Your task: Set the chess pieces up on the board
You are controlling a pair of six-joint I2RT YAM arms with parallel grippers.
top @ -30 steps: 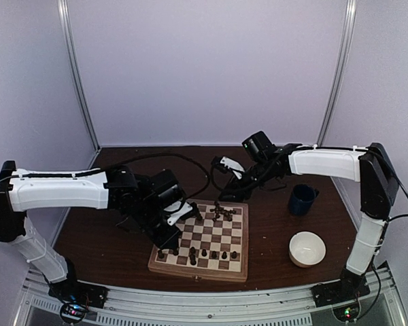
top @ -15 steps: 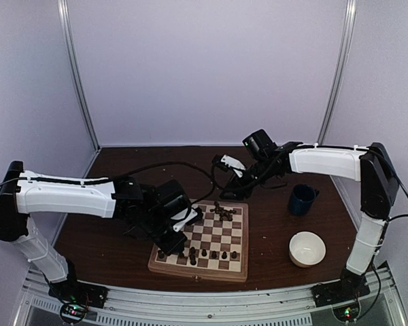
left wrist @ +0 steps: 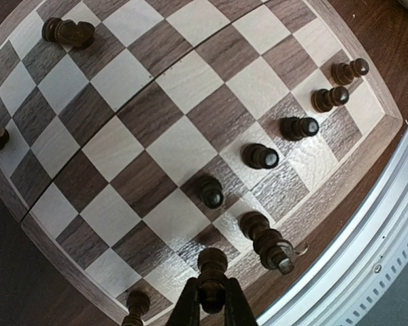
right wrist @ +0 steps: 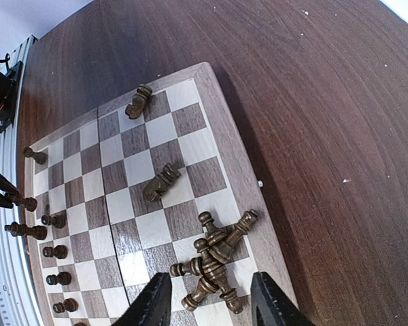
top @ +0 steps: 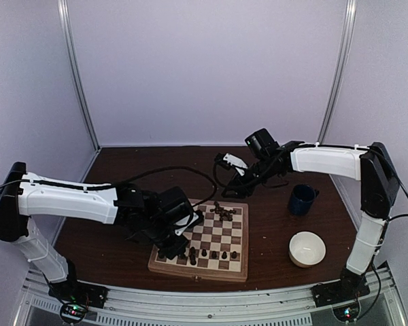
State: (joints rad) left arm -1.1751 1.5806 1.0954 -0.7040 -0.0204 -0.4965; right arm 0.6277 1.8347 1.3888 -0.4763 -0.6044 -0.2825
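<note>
The board (top: 211, 234) lies at the table's middle front; it also shows in the left wrist view (left wrist: 190, 81) and the right wrist view (right wrist: 156, 129). My left gripper (left wrist: 213, 304) is shut on a dark chess piece (left wrist: 213, 266) held upright just over the near-left corner squares; in the top view the left gripper (top: 177, 246) is at that corner. Several pieces (left wrist: 262, 156) stand in a row along the near edge. My right gripper (right wrist: 211, 305) is open, hovering above a pile of fallen pieces (right wrist: 214, 261) at the far right edge; in the top view the right gripper (top: 228, 163) sits behind the board.
Two loose pieces (right wrist: 162, 182) lie on their sides on the far half of the board. A blue mug (top: 302, 199) and a white bowl (top: 307, 248) stand to the right of the board. The metal table rail (left wrist: 367, 251) runs close by the near edge.
My left arm has reached further right and down toward the board's near-left corner with the piece in its jaws. The right arm has barely moved.
</note>
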